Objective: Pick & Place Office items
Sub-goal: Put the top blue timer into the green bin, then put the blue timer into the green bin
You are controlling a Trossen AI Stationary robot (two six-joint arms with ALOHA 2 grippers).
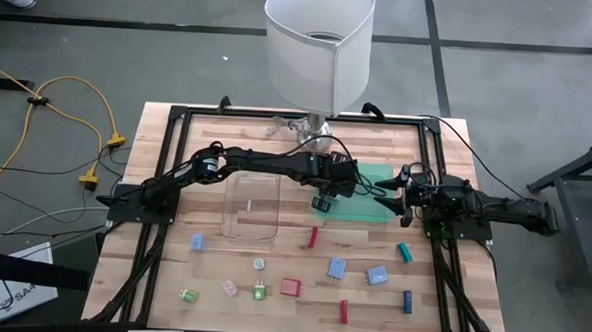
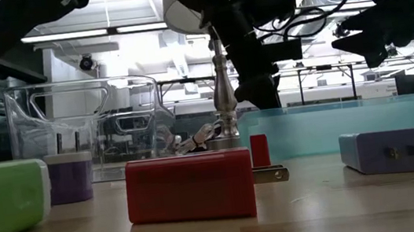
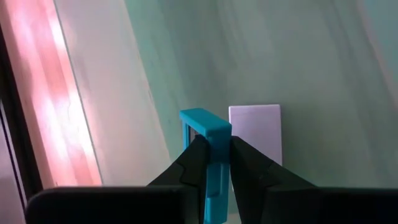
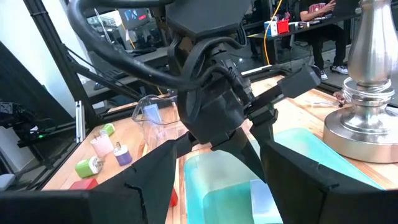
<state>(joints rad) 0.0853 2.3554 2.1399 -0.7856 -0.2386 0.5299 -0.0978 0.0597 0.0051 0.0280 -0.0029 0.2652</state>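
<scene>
I have the left gripper with fingers clamped on a small teal plastic stick, long axis pointing down, directly over the flat green translucent tray; right gripper waits beside it, fingers apart.

Wooden table (trays, office items)
</scene>
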